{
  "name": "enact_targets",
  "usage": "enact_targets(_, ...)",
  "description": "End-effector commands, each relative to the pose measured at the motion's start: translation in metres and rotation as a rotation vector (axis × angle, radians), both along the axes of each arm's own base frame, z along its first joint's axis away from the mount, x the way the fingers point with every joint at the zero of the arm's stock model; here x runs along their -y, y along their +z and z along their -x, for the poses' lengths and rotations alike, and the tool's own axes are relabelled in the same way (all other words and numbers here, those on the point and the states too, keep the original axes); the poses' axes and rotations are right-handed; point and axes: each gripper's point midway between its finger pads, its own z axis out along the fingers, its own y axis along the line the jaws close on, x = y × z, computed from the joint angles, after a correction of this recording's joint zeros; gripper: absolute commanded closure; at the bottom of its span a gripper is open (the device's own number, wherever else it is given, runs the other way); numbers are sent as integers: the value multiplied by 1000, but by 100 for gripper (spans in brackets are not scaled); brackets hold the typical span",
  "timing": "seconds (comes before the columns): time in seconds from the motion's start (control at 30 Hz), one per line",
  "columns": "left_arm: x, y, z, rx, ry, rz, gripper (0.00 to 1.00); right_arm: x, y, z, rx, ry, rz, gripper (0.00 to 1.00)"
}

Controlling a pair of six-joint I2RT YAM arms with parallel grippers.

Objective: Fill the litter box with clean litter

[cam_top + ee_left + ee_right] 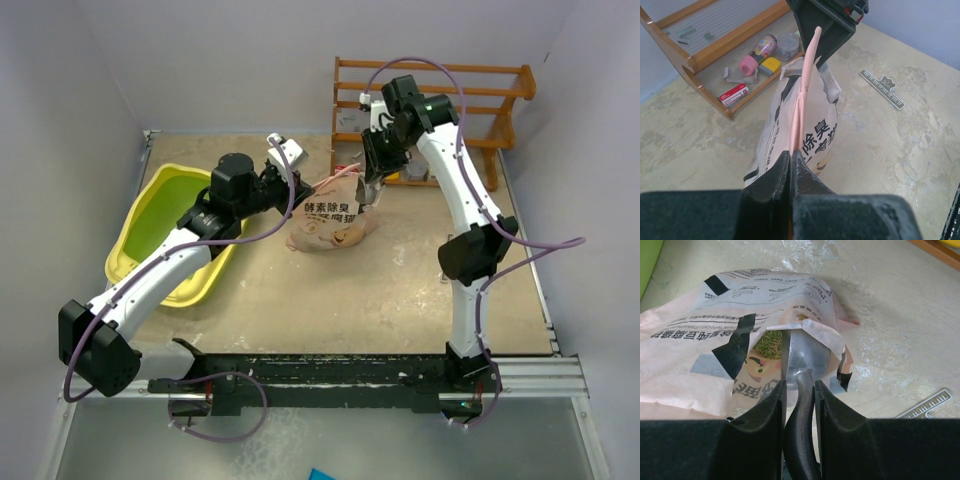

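The left tool [790,157] pinches the peach-pink printed bag [816,134] by its rim; the right tool [799,386] grips a silver metal scoop [809,352] inside it, beside pale green litter granules [767,344].

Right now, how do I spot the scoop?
Find the peach-pink bag lying mid-table, right of the yellow litter box. At its open mouth the right gripper clamps a dark handle. The scoop is the shiny silver bowl there, the only metal thing in the bag.

1. Bright, even light comes from above.
2. Soft, pale shadows lie on the counter [400,290].
3. The left hand [790,162] and right hand [799,390] look fuzzy up close.
4. The silver scoop [810,357] shines a little.
5. The top picture looks sharp.
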Motion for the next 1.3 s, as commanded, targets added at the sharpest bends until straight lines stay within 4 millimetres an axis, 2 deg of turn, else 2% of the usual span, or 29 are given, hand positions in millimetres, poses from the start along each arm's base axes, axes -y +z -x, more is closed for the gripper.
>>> enact_targets(0.0,9,60,8,134,-47,125,100,14,-6,-28,125,-37,147,100)
enact_targets(0.37,14,50,-4,122,-37,109,100,19,-54,-20,83,-55,200,100)
enact_targets(0.43,15,50,-5,120,-36,109,100,14,-63,-17,63,-45,175,100)
enact_targets(0.53,13,51,-7,125,-21,105,100,7,-67,-9,42,-28,132,100)
enact_targets(0.77,16,52,-5,123,-48,102,100,0,-47,3,32,4,66,100)
enact_targets(1.07,19,54,3,127,-94,94,100,-6,-9,19,6,85,26,100)
enact_targets(1.17,18,59,6,137,-97,98,100,-4,-2,25,2,96,26,100)
enact_targets(1.27,17,61,7,142,-97,99,100,-3,-4,31,-13,102,27,100)
